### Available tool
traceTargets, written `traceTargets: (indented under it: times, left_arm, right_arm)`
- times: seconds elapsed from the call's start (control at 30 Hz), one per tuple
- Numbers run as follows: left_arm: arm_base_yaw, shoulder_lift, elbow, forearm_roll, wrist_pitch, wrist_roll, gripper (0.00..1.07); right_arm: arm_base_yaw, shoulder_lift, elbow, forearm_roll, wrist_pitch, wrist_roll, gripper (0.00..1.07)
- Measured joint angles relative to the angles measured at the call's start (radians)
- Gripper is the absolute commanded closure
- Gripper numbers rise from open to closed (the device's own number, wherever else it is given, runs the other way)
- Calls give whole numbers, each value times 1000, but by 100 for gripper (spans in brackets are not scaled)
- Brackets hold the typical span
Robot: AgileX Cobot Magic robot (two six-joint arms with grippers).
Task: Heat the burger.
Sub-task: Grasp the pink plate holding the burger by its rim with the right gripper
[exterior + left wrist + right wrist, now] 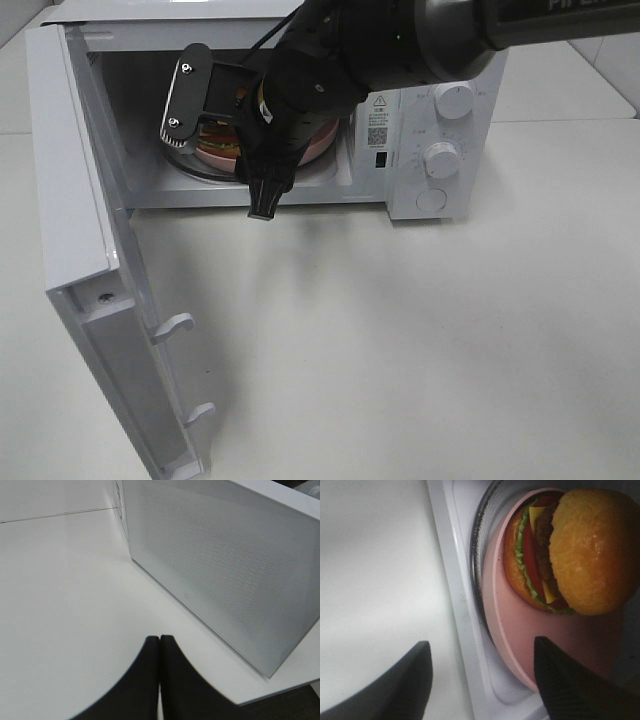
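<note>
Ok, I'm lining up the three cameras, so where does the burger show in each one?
Exterior high: burger inside the open microwave, mostly hidden behind the right arm, only a sliver showing.
Left wrist: not in it; only the microwave's white outer wall and the table.
Right wrist: burger in plain sight, lying tilted on the pink plate.
Shared landmark: the pink plate, in the exterior and right wrist views.

The microwave (440,120) panel carries a warning triangle and QR code; its print is unreadable.
</note>
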State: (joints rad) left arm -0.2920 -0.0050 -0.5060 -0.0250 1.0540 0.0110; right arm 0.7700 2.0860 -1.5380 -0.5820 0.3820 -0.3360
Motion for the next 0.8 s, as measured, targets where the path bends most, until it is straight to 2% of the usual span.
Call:
traceTargets:
  times: [0.2, 0.33, 0.8]
  left_arm:
    - [0, 0, 0, 0, 0, 0, 106]
    - [0, 0, 0, 0, 0, 0, 106]
    - [0, 0, 0, 0, 0, 0, 106]
  right_arm:
    - [0, 59, -52, -143, 39, 112, 38]
    - [0, 82, -70, -178, 52, 139, 38]
    - [-13, 185, -149, -209, 31, 160, 38]
